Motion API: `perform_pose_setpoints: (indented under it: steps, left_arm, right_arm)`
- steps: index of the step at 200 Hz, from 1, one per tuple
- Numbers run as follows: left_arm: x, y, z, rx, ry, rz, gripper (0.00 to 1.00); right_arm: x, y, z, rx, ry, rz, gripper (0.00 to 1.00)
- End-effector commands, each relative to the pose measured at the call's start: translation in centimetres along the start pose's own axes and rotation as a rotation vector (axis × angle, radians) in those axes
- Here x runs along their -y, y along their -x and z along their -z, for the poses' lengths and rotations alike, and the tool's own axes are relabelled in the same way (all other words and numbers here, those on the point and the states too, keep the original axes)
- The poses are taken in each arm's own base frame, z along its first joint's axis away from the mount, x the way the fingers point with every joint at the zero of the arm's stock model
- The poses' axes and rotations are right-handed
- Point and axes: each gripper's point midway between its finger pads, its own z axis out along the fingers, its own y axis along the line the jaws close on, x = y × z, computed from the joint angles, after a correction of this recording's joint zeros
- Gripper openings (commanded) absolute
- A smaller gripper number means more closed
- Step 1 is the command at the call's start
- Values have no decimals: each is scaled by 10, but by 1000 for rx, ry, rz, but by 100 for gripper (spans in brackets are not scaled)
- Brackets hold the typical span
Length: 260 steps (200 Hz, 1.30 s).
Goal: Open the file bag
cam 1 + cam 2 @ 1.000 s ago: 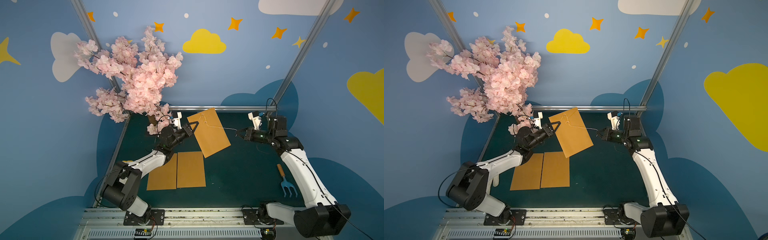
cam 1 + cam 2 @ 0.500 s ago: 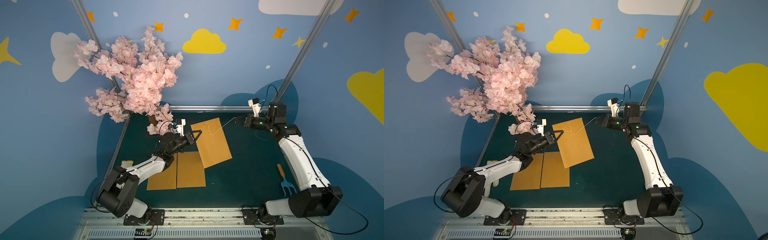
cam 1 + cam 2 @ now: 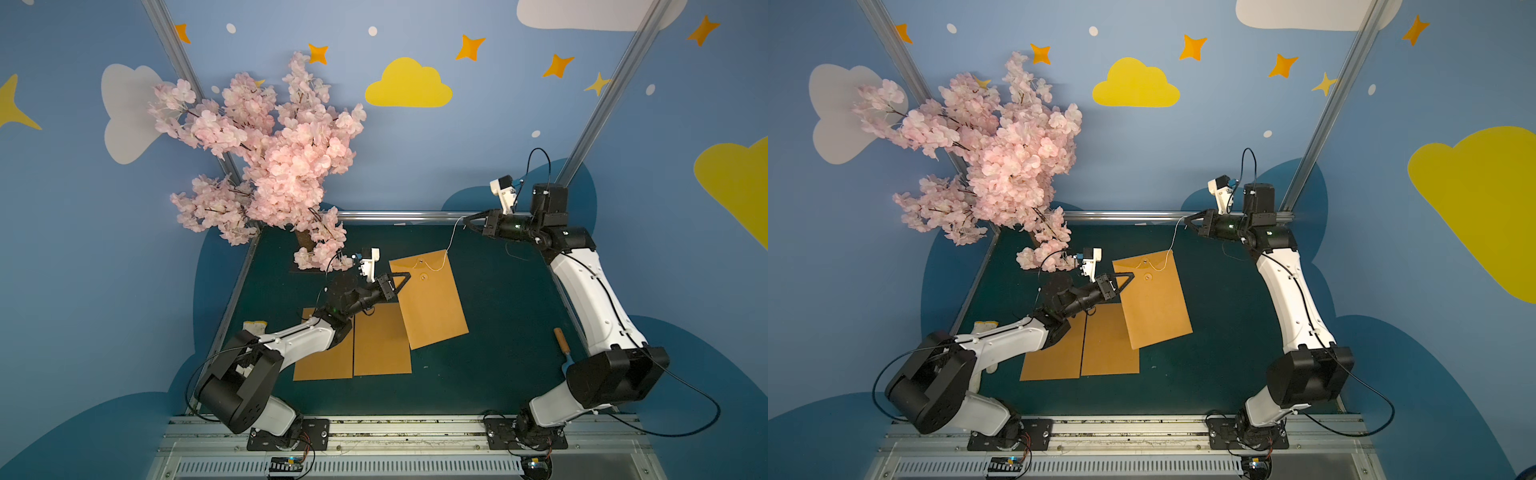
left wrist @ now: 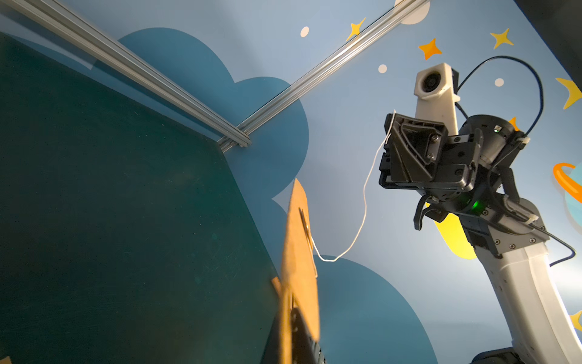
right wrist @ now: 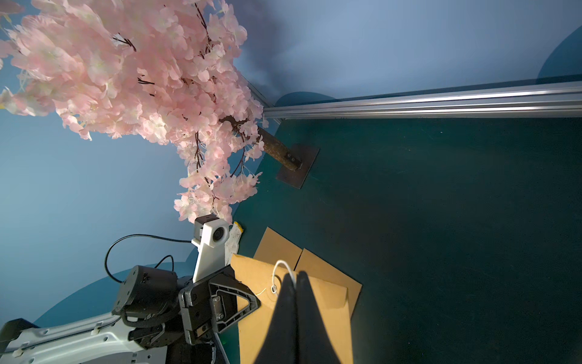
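The file bag [image 3: 430,299], a kraft envelope with a string-and-button closure, sits towards the middle of the green surface [image 3: 498,332], tilted, with one long edge overlapping a plain envelope [image 3: 380,345] that lies flat beside a second envelope [image 3: 324,357]. The left fingers [image 3: 407,275] are closed flat on the bag's edge just below the flap. The left wrist view shows the paper edge-on and clamped. That grip seems meant to anchor the bag so that a pull on the closure moves the string and not the whole envelope. Whether the bag's far corner rests on the surface I cannot tell.

The right fingers [image 3: 471,220] are pressed fully together on the free end of the white string [image 3: 451,241], raised near the back rail and well apart from the bag. The string runs down in a loose curve to the flap's button and appears clear of the lower button, so the unwinding looks done or nearly so. The flap itself lies shut, so by my reading the opening is not yet finished, and lifting the flap would come next.

The blossom tree [image 3: 274,166] and a small hand fork [image 3: 563,345] stand clear of the work.
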Motion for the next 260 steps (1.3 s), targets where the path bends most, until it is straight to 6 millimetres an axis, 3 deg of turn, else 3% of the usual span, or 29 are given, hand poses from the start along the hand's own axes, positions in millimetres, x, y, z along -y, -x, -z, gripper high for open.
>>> perform_pose_setpoints:
  steps: [1,34,64,102,170,260]
  left_arm:
    - [9,5,-6,3,-37,-35,2]
    - [11,9,-12,-4,-39,-59,3]
    - [17,13,-14,-11,-55,-78,3]
    - [22,20,-13,-45,-61,-98,3]
    - [44,29,-5,-134,-128,-97,3]
    - [52,24,-2,-184,-195,-63,3]
  right_arm:
    - [-20,-5,-2,-26,46,33,0]
    - [-29,-19,-2,-53,47,50,1]
    - [-25,-38,7,-77,-18,80,28]
    - [-8,-60,23,-90,-132,142,50]
    - [25,-81,24,-98,-251,229,57]
    - [25,-92,6,-87,-165,248,60]
